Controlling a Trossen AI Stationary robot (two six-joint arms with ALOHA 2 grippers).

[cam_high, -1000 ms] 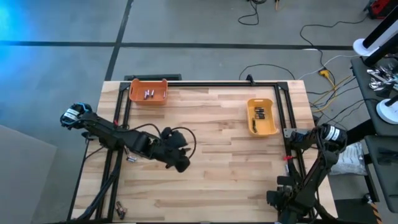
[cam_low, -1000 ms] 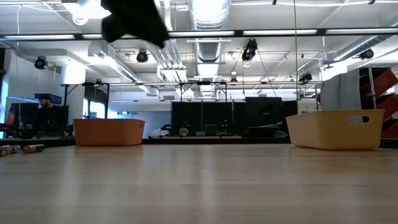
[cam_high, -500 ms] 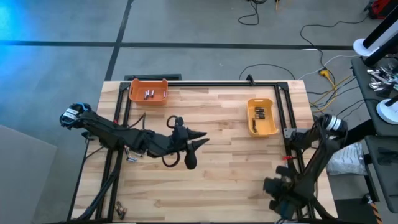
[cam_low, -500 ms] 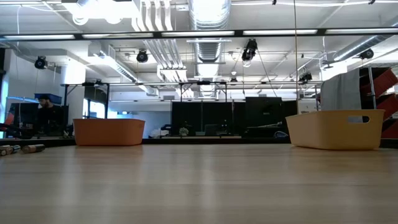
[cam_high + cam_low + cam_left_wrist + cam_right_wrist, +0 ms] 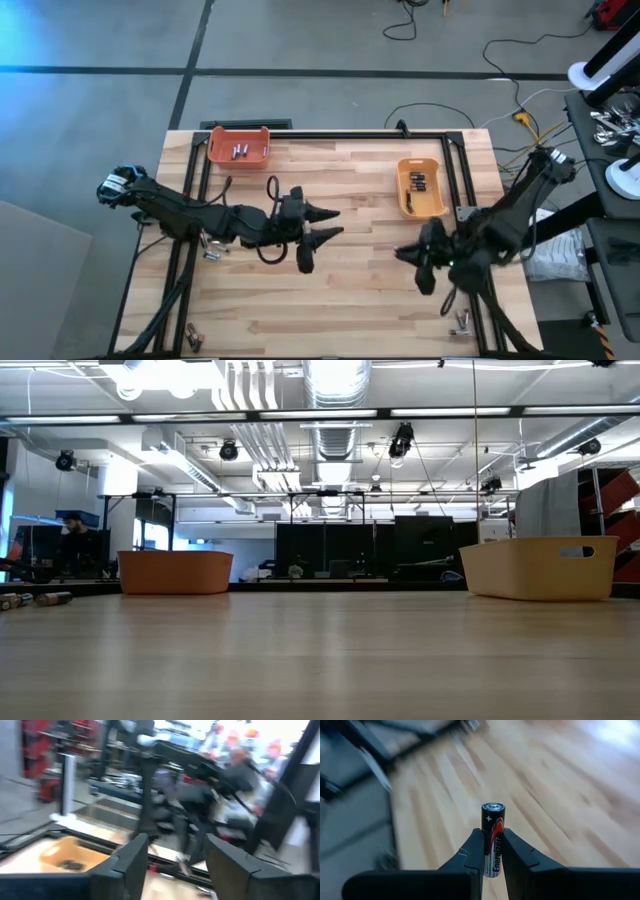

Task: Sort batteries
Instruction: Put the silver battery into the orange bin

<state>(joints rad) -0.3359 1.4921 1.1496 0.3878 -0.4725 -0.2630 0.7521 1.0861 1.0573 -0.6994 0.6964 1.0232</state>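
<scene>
- high view: the left gripper (image 5: 322, 222) is seen above the middle of the wooden table (image 5: 350, 300), its fingers spread apart with nothing between them. the right gripper (image 5: 418, 268) is seen over the right half of the table, below the yellow bin (image 5: 421, 188); its load cannot be made out from up here. small batteries (image 5: 238, 151) are seen lying in the orange bin (image 5: 239, 146) at the far left, and dark ones (image 5: 417, 183) in the yellow bin. a few loose cells (image 5: 188, 334) are seen by the near left corner.
- low view: neither gripper is caught here. the orange bin (image 5: 175, 571) and the yellow bin (image 5: 538, 567) are shown side-on, contents hidden by their walls. a few cells (image 5: 30, 599) are seen lying flat at the far left edge. a person (image 5: 75, 545) is seen in the room behind.
- left wrist view: the two dark fingers (image 5: 131, 863) are shown well apart, empty; the yellow bin (image 5: 65, 855) and the other arm (image 5: 200, 795) are blurred beyond.
- right wrist view: a battery (image 5: 492, 839) is pinched between the right fingers (image 5: 472, 855), its long axis running straight out from the gripper, the plus end pointing away. "energizer" is read along its black and red body, with a "+" near the tip.
</scene>
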